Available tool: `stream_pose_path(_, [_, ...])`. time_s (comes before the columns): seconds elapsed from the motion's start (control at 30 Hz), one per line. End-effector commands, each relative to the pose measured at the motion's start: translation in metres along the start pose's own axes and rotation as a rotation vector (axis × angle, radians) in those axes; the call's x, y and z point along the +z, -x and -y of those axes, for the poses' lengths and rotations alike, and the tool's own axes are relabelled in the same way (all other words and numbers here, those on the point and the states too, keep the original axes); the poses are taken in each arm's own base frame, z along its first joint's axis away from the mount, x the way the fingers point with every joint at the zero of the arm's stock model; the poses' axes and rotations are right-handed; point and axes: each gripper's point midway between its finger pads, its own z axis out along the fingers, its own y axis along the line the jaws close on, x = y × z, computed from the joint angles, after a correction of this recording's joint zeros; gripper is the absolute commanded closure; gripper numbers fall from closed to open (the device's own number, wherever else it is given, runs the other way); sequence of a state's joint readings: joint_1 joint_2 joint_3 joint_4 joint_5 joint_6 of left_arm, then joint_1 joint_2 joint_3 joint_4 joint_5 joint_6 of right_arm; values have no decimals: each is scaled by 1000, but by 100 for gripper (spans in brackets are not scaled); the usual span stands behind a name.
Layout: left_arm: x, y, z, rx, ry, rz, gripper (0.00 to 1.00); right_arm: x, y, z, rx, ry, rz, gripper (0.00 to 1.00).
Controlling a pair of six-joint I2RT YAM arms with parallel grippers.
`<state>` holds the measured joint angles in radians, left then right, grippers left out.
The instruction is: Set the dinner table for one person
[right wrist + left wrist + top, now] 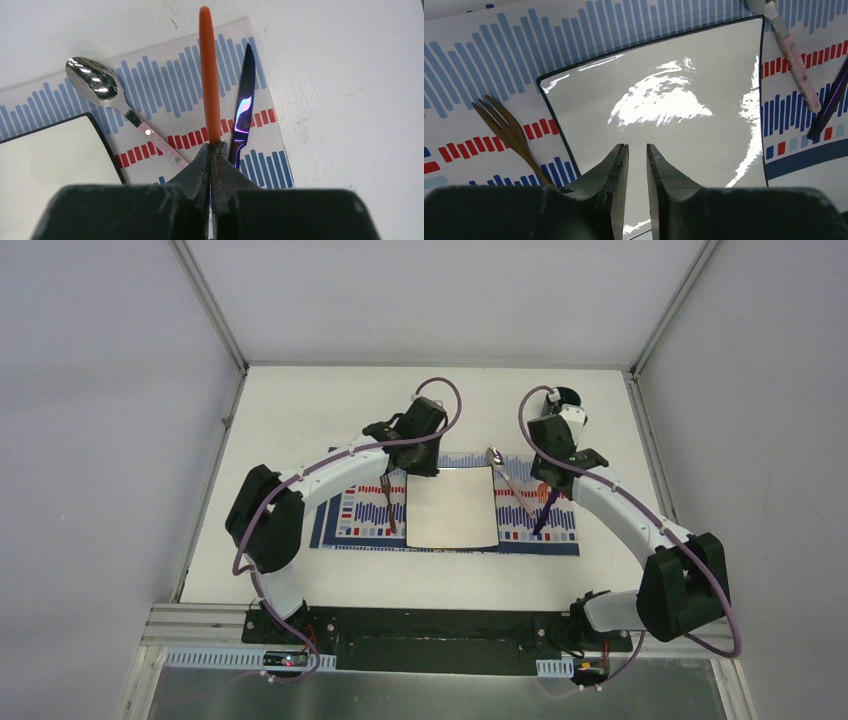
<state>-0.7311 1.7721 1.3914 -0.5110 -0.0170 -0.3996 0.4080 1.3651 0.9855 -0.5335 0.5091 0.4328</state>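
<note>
This is a robot test bench in a lab. The white table (pixel 300 410) has aluminium rails (pixel 215 470) along its edges and plain grey panels (pixel 430 290) rising behind and beside it. At the table's near edge a left arm (pixel 330 465) and a right arm (pixel 620 505) stand bolted to a black plate (pixel 430 625), with purple cables (pixel 445 390) and circuit boards (pixel 285 660).

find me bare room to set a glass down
Table is bare in its far left corner and along the near strip in front of the mat. Crowded right of the plate: spoon, knife, right gripper holding an orange stick.
</note>
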Motion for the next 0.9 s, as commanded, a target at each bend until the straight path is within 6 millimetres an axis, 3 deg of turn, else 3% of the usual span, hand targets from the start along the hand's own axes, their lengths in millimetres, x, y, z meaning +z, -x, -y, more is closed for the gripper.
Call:
stream_pose_path(0.0, [-22, 24, 3, 4, -18, 89, 79, -13, 5, -9, -10, 70, 22, 100])
stream_pose_path(0.17, [-27, 30, -11, 0, 37, 110, 78, -27, 4, -67, -32, 219, 17, 100])
stream_pose_path(0.43, [-28, 17, -68, -99, 159, 95, 81, -43, -17, -180, -189, 397, -19, 100])
stream_pose_path(0.5, [-32, 13, -76, -111, 171, 97, 81, -41, -20, -192, -212, 399, -42, 100])
stream_pose_path(0.6, [-40, 13, -83, -114, 178, 108, 80, -31, -16, -178, -225, 327, -33, 96])
stream_pose_path(0.67, [-44, 13, -85, -114, 181, 113, 80, -20, -12, -153, -213, 275, -49, 80])
stream_pose_path(0.77, [-44, 14, -85, -115, 170, 113, 80, -2, -13, -105, -166, 188, -72, 77])
stream_pose_path(0.87, [-41, 15, -82, -115, 156, 108, 81, 8, -16, -70, -99, 148, -66, 75])
